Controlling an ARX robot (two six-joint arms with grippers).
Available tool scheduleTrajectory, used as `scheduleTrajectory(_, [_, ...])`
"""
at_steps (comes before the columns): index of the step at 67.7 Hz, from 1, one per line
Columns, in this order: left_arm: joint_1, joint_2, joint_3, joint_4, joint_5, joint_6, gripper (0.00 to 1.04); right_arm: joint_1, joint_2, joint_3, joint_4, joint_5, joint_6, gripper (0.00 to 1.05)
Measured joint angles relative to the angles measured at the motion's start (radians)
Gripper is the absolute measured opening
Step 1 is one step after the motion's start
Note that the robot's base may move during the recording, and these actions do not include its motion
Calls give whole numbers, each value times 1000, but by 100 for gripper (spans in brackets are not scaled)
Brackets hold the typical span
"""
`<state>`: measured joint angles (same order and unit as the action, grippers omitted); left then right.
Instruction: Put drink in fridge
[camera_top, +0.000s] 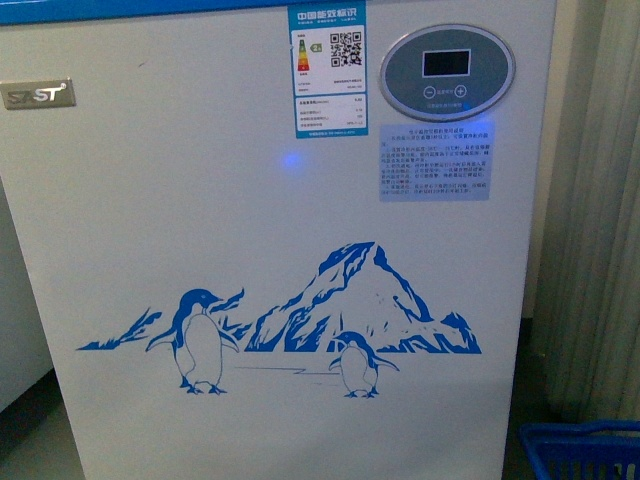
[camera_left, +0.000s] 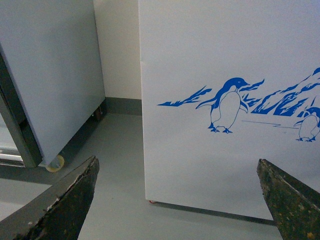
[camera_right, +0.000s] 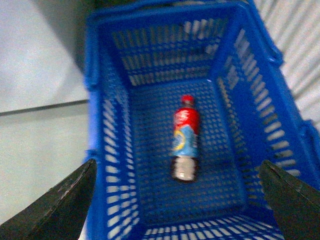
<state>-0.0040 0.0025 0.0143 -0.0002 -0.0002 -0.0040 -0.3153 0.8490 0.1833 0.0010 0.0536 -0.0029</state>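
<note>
The fridge (camera_top: 250, 200) fills the front view: a white front with a blue top rim, a blue penguin-and-mountain decal (camera_top: 300, 320) low down, an oval control panel (camera_top: 447, 72) and an energy label (camera_top: 328, 70) near the top. A grey-white cabinet (camera_left: 50, 75) stands just beside it on a wheel (camera_left: 56, 162), with a gap of grey floor (camera_left: 120, 175) between them. A blue basket (camera_right: 250, 100) sits on the floor by the fridge's right side; only its corner shows in the front view.

The left gripper (camera_left: 177, 160) hangs low in front of the fridge, facing the decal, its fingers (camera_left: 65, 200) spread wide with nothing between them. The right gripper (camera_right: 176, 161) hovers above the basket, likewise spread wide and empty, clear of the basket's walls.

The drink (camera_right: 185, 137) lies on its side on the basket's bottom, near the middle, apart from the walls, its red cap pointing away from the gripper. That view is slightly blurred.
</note>
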Motion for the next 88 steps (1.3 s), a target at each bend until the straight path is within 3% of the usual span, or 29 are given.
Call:
scheduleTrajectory(12, [0, 0, 0, 0, -1, 0, 97, -129, 646, 118, 430, -17, -92, 97])
scheduleTrajectory(25, [0, 0, 0, 0, 0, 0, 97, -126, 1157, 293, 576, -11, -90, 97])
scheduleTrajectory(38, [0, 0, 0, 0, 0, 0, 97, -68, 1511, 510, 604, 16, -42, 97])
scheduleTrajectory(54, [0, 0, 0, 0, 0, 0, 97, -59, 1839, 770, 537, 29, 14, 97])
scheduleTrajectory(85, [0, 0, 0, 0, 0, 0, 97, -21, 2078, 1089, 345, 74, 65, 97])
scheduleTrajectory(88, [0, 0, 0, 0, 0, 0, 97, -20, 2079, 1091, 332, 67, 64, 92])
